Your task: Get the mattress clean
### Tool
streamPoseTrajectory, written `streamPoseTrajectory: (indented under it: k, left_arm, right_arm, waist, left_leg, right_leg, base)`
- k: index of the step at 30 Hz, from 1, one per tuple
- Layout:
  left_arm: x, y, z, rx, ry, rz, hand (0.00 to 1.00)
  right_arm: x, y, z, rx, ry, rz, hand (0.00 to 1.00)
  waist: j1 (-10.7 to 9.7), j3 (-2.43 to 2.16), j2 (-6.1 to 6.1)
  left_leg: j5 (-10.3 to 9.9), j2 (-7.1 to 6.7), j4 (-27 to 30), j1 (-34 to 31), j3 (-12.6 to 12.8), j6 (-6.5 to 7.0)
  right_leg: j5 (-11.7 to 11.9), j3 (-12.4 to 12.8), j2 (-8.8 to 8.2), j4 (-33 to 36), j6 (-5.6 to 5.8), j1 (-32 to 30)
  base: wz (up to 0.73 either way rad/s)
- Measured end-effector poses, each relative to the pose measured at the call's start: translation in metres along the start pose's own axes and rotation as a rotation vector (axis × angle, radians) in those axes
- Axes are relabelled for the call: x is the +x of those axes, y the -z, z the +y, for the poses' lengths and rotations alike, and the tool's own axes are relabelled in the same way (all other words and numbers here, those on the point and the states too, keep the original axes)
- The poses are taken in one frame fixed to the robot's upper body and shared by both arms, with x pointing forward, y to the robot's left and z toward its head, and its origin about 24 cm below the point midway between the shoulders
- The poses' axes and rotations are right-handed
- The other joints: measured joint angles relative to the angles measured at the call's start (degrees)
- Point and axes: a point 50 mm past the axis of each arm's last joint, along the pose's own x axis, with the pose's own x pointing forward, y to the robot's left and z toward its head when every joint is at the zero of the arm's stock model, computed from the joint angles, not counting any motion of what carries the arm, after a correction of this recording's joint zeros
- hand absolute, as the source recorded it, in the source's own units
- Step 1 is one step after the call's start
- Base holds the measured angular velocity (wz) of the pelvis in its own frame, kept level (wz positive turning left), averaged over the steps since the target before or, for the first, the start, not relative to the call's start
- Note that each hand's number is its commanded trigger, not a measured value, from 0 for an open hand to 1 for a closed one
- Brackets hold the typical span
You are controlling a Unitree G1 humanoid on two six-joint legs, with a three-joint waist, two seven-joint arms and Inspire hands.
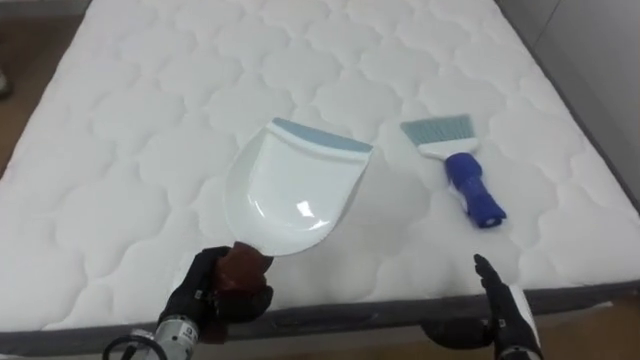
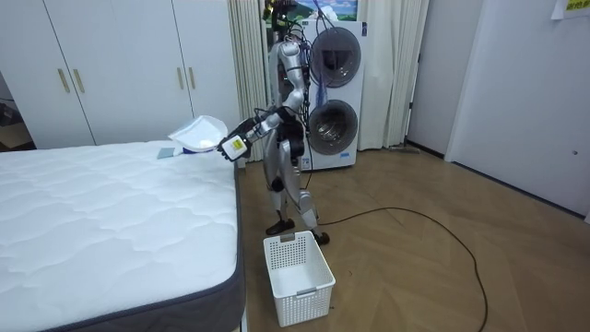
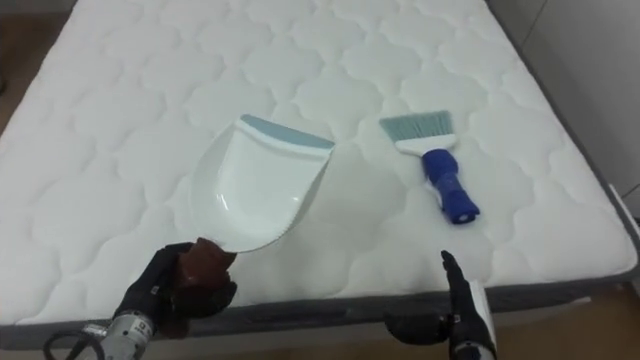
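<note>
Bed (image 1: 140,120): a bare white quilted mattress with a dark grey band along its near edge; the robot stands at that edge and looks down on it
Dustpan (image 1: 295,195): white, with a pale blue-grey lip on its far edge and a brown handle at the near end; the mouth faces away from the robot, and in the room view the pan is held a little above the mattress near the bed's edge
Left hand (image 1: 225,295): low on the left in the eye views, dark fingers curled tight round the dustpan's brown handle, carrying the pan out over the mattress
Brush (image 1: 460,170): lies flat on the mattress to the right of the dustpan and apart from it; pale blue-grey bristles point away from the robot, a white collar comes next, and the blue handle points back toward the near edge and slightly to the right
Right hand (image 1: 505,300): low on the right at the mattress's near edge, fingers straight and pointing up, holding nothing; it is short of the brush handle and not touching it
Basket (image 2: 297,277): white, slatted, on the wooden floor beside the bed's corner, nearer the room camera than the robot
Behind the robot: two round-doored machines (image 2: 332,92) stacked one above the other, with curtains on either side
Wardrobe (image 2: 120,65): white doors along the wall beyond the bed
</note>
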Motion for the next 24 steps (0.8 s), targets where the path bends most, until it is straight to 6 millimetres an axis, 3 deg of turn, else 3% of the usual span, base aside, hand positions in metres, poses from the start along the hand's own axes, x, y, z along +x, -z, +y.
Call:
streamPoseTrajectory:
  k: [6, 8, 15, 17, 24]
  left_arm:
    - [0.0, 0.01, 0.001, 0.007, -0.011, 0.047, 0.0]
    - [-0.003, 0.029, 0.001, 0.012, -0.014, 0.128, 0.0]
    - [-0.032, 0.09, -0.001, 0.023, 0.005, 0.401, 0.0]
    - [-0.044, 0.109, 0.002, 0.0, -0.005, 0.494, 0.0]
    - [-0.071, 0.136, 0.0, -0.042, -0.013, 0.631, 0.0]
  right_arm:
    - [-0.005, 0.026, 0.002, -0.012, -0.005, 0.121, 0.0]
    - [-0.009, 0.04, 0.003, -0.016, -0.008, 0.192, 0.0]
    - [-0.014, 0.059, -0.003, -0.013, 0.005, 0.293, 0.0]
    - [-0.017, 0.067, -0.004, -0.012, 0.004, 0.332, 0.0]
    - [-0.027, 0.087, -0.009, -0.019, 0.02, 0.433, 0.0]
  waist:
    - [1.2, -0.28, -0.13]
    - [1.27, -0.53, -0.51]
    - [1.32, -0.68, -0.39]
    - [1.7, -0.7, -0.44]
    - [3.04, -0.64, -0.63]
  left_leg:
    - [0.0, 0.01, -0.81, 1.03, 1.45, 0.0]
    - [0.0, -0.04, -0.85, 1.18, 1.48, 0.0]
    - [-0.05, 0.2, -2.03, 1.21, 1.42, 0.09]
    - [-0.44, 0.42, -2.52, 1.15, 1.39, 1.16]
    - [-0.45, 0.61, -2.65, 2.16, 1.37, 1.18]
  right_leg:
    - [0.61, 0.14, 0.02, 0.12, 0.14, 0.4]
    - [0.62, -0.06, -0.03, 0.05, 0.13, 0.38]
    - [1.85, 0.48, 0.45, -1.34, 0.41, 0.56]
    - [2.53, -0.55, 0.33, -1.69, 0.34, 0.61]
    - [2.86, -0.88, 0.32, -1.88, 0.29, 1.8]
  base:
    - [-0.07]
    - [-0.02]
    - [0.02]
    - [0.02]
    - [0.0]
